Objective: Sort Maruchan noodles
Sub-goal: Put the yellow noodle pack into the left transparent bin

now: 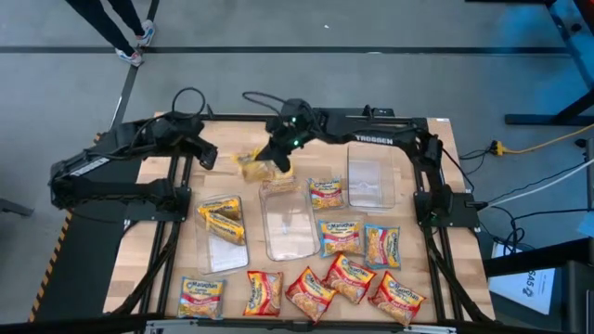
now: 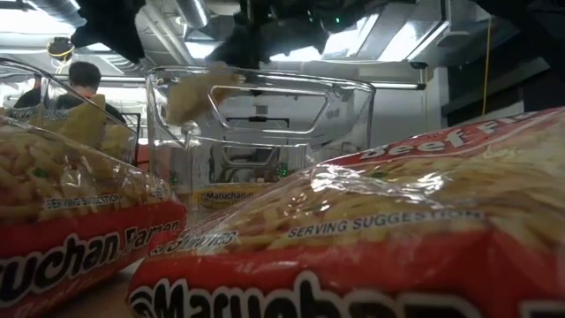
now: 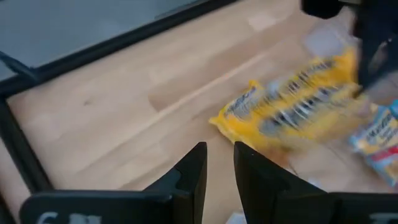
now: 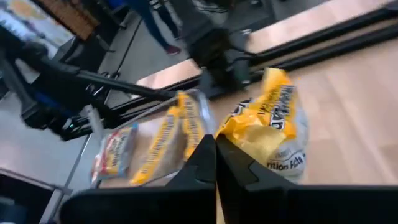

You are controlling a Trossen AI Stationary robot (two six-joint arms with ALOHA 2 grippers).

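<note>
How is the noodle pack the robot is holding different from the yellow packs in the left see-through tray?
The held yellow packet hangs pinched in the right tool above the table's far side; the tray packets lie in the left tray. The held one is alone; those are several together. All are yellow.

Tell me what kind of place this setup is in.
Probably a robotics lab or workshop: a wooden table in a black frame on a bare grey floor, exposed ceiling ducts overhead, cables trailing across the floor, and a person seated behind.
</note>
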